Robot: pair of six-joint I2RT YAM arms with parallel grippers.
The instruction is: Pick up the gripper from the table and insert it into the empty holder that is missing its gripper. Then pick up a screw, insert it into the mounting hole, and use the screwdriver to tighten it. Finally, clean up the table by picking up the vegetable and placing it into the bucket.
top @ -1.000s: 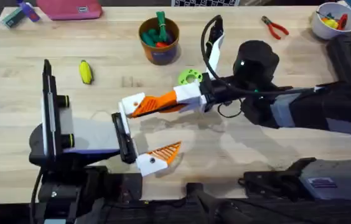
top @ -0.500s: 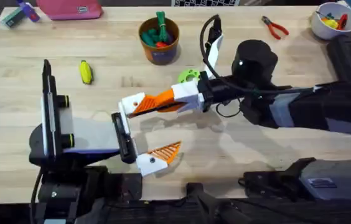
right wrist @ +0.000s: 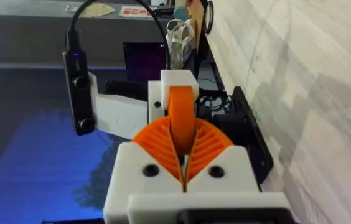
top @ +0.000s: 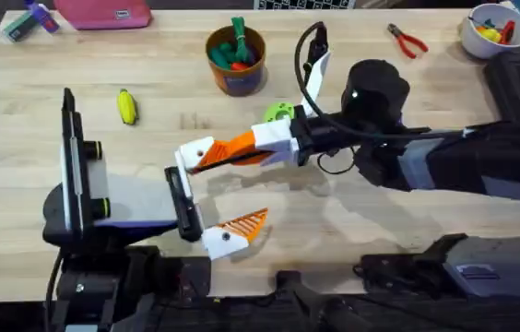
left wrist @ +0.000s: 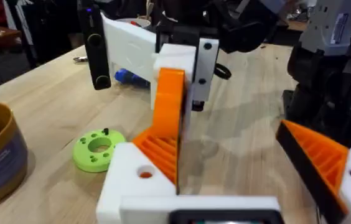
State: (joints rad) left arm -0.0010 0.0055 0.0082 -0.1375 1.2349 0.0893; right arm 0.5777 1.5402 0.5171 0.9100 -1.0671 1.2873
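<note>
No readable text anywhere; the bucket (top: 236, 59) is showing a blue label band w/ print too small and blurred to make out.

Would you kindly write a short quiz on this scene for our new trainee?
1. True or false: the vegetable already lies in the bucket.
2. What does the right gripper hold? A) the screwdriver B) nothing C) the pliers
3. Fill in: the left gripper has its fingers ___.
Key: 1 false; 2 B; 3 open.
</note>
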